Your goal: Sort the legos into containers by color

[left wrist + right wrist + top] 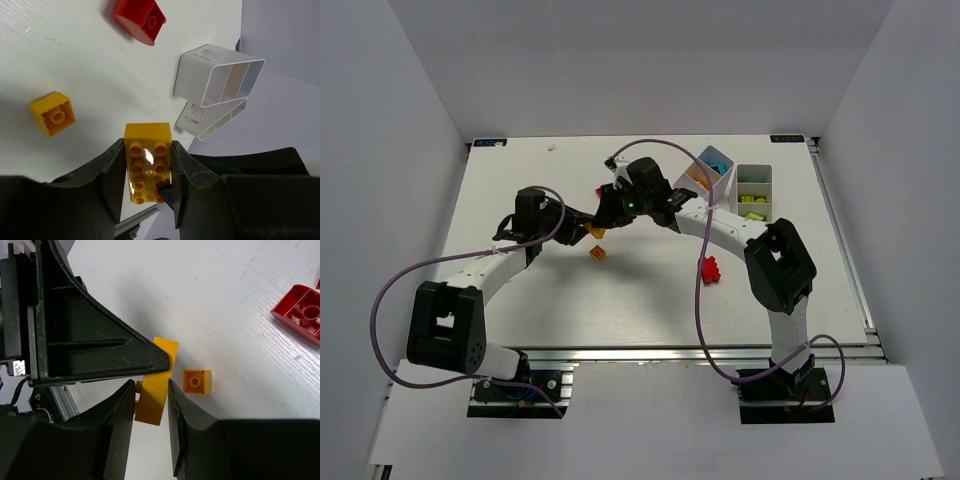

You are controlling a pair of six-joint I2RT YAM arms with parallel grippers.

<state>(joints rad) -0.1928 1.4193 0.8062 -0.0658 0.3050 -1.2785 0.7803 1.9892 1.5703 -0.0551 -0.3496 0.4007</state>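
"How far had the sorting got?"

"Partway. Some lime and cyan legos (752,205) lay in the far-right containers (769,190). A red brick (711,269) and a small yellow brick (597,253) sat loose on the tabletop (650,310)."

"And the tools?"

"Left tool (147,146) pinched a long yellow brick (148,167) over the middle. Right tool (150,387) flanked it; I couldn't tell if it gripped."

Left gripper (148,150) clamps a yellow 8-stud plastic brick (148,167); a smaller square yellow brick (52,114) lies well apart.
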